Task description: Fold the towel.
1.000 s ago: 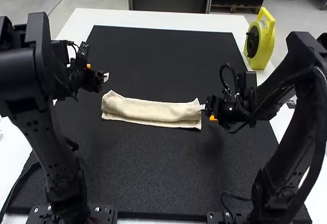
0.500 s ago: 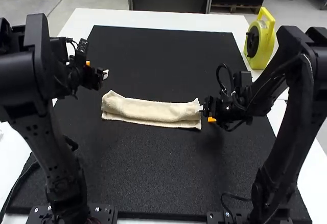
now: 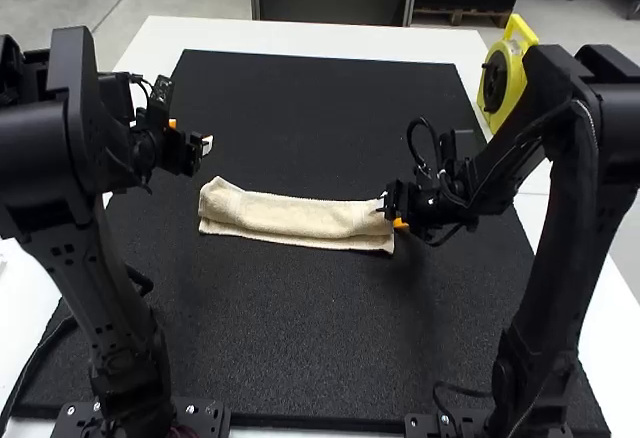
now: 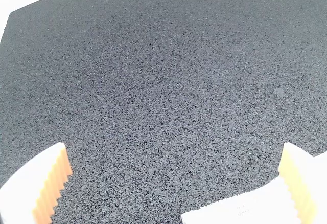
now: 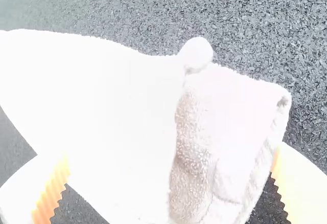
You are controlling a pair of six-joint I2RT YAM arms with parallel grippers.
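High view, towel [image 3: 290, 216], long axis left-to-right, right end slightly nearer

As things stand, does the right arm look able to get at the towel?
Probably yes: the right gripper is open at one end of the towel, and nothing seems to stand between them.

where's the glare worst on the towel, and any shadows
Worst in the right wrist view: the long, cream terry-cloth towel is blown out nearly white, its loops clearest along the shaded fold; left wrist view: the towel's edge and the left pincer's white ribbed fingers glare too; high view: little glare on the towel, with a soft shadow on the flat black mat near the right pincer.
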